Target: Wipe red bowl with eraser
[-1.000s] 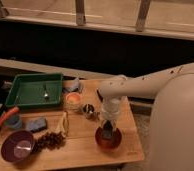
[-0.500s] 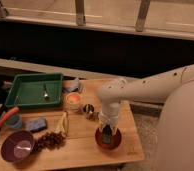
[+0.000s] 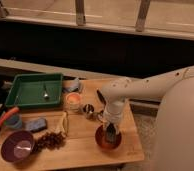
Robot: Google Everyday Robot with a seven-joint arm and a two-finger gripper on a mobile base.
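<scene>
**HAZARDS AND ERASER ORIENTATION DURING THE BOWL WIPE**

**Position**
- Locate the red bowl (image 3: 98,142) at 5 o'clock on the counter (image 3: 82,150), near the front edge and the right-hand corner.
- Find the claw (image 3: 110,128) lowered from above into the bowl, pressed together and pinching a small dark block, taken to be the eraser (image 3: 111,133).
- Place the eraser inside the bowl, at or just above the shiny inner floor. Do not assume contact; not confirmable from this view.

**Hazards**
- Guard against pushing the bowl toward 5 o'clock and off the counter. Likely cause: sideways wiping force on an unbraced bowl so near the edge.
- Avoid loading one side of the wall. Likely result: a tipped or spinning bowl.
- Watch for the eraser twisting or slipping out of the pinch. Likely cause: drag against the inner surface under heavy downward pressure.
- Keep any bowl drift away from 10 o'clock, toward the small cup (image 3: 72,101) standing near.

**Orientation**
- Read the eraser as roughly upright in the pinch, with the long axis running up and down.
- Take the lower end as pointing at the bowl floor, and the upper end as hidden in the claw.
- Treat this as an estimate only.
</scene>
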